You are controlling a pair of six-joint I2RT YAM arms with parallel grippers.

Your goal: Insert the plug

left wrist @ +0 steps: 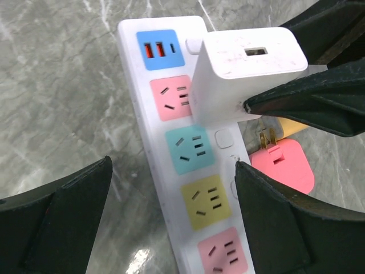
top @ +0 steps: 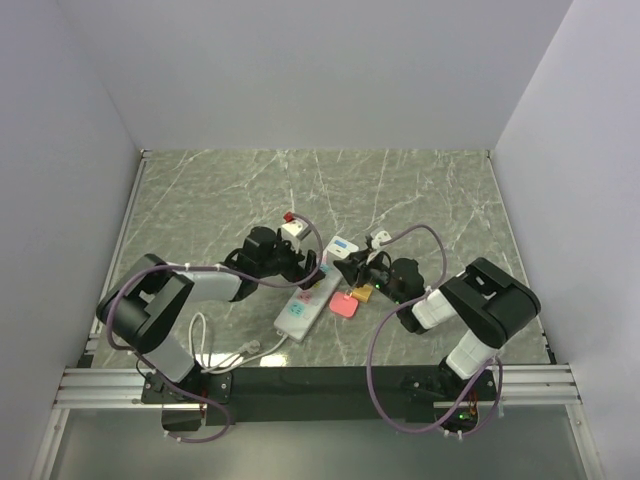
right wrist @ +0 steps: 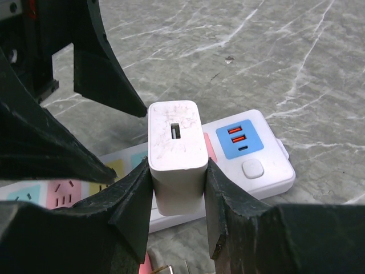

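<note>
A white power strip with coloured sockets lies mid-table. My right gripper is shut on a white USB charger plug and holds it over the pink socket beside the blue USB panel. Its prongs are hidden, so I cannot tell whether they are in. In the left wrist view the charger stands upright on the strip, with the right fingers clamping it. My left gripper is open and straddles the strip at the yellow socket, its jaws wide on both sides.
A pink plug with brass prongs and a yellow one lie right of the strip. The strip's cord runs to the near left.
</note>
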